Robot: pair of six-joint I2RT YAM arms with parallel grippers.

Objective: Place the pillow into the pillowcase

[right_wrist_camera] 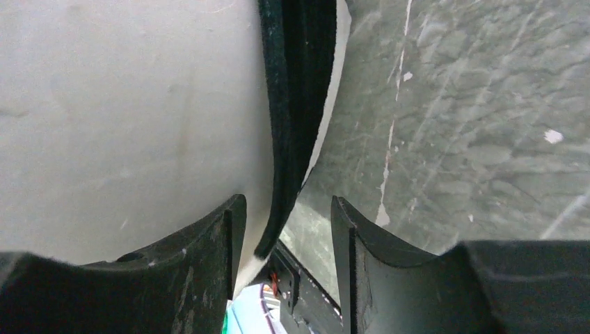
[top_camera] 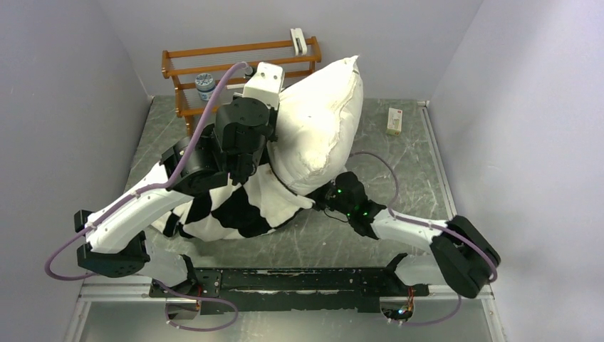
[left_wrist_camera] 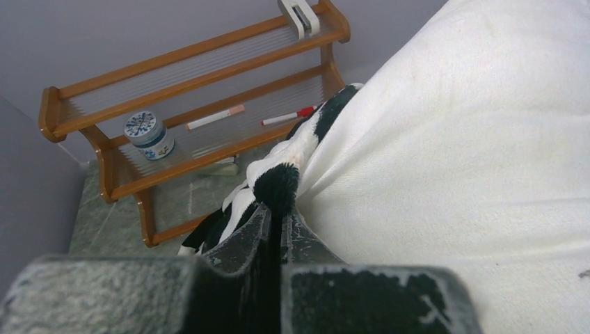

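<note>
The white pillow [top_camera: 320, 117] stands tilted at the table's middle, its lower end inside the black-and-white checkered pillowcase [top_camera: 235, 210]. My left gripper [top_camera: 241, 171] is raised beside the pillow's left flank. In the left wrist view it [left_wrist_camera: 280, 212] is shut on the pillowcase's plush rim [left_wrist_camera: 278, 184], with the pillow [left_wrist_camera: 473, 153] bulging to the right. My right gripper [top_camera: 324, 198] sits low at the pillow's near right corner. In the right wrist view it [right_wrist_camera: 286, 209] stands open, and the dark pillowcase hem [right_wrist_camera: 296, 104] hangs between the fingers [right_wrist_camera: 209, 257], close to the left one and against the pillow [right_wrist_camera: 125, 118].
A wooden rack [top_camera: 186, 71] stands at the back left with a small jar [top_camera: 205, 84] and pens [left_wrist_camera: 216, 117] on its shelves and a white clip [top_camera: 299, 39] on top. A small white box [top_camera: 394, 121] lies at the back right. Grey walls close in on both sides.
</note>
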